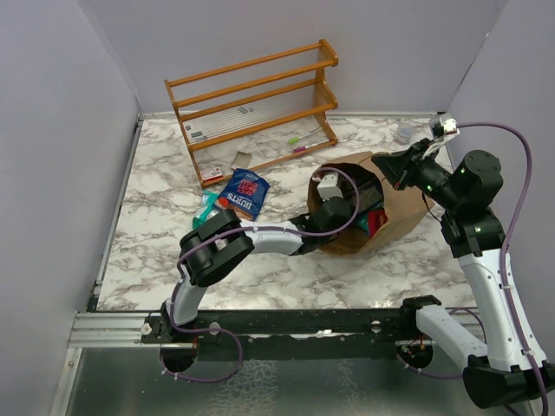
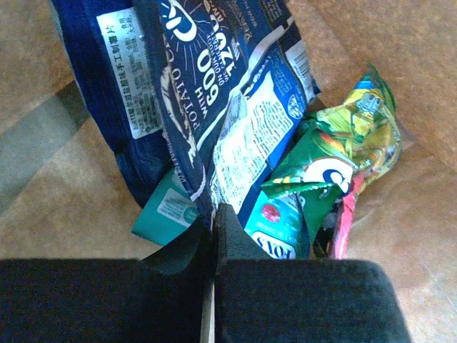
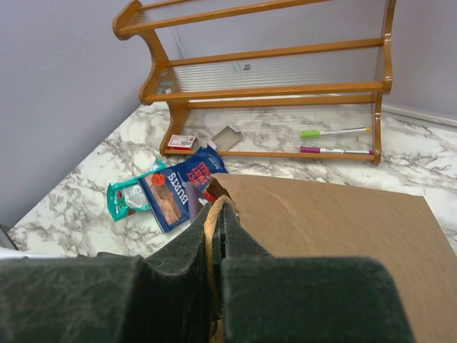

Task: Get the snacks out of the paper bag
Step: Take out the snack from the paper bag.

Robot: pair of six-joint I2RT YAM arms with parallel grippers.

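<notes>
Marble table point(image 1: 156, 251) is pictured with a wooden rack point(image 3: 278, 51) stood at its far side and the paper bag point(image 1: 403, 208) laid on its side to the right, mouth turned left and near. The bag's far right rim is gripped by the right gripper point(image 3: 216, 214), its fingers pressed tight on a strip of brown paper, seemingly a handle. The bag is entered through its mouth by the left gripper point(image 2: 214, 218), which is closed to almost nothing on the near edge of a dark blue packet point(image 2: 214, 93); the edge appears pinched, though the contact itself is hidden by the pads. From the fingers the packet is stretched straight away, deeper into the bag, its long axis roughly in line with the reach, so a pull back towards the mouth is judged to be called for. The packet is shown glossy and crumpled, printed in white. Beside it a green packet point(image 2: 314, 164) and a small teal packet point(image 2: 168, 211) are heaped. Two of the snacks, a blue packet point(image 1: 243, 192) and a teal-green packet point(image 1: 208, 206), are seen lying on the table left of the bag
</notes>
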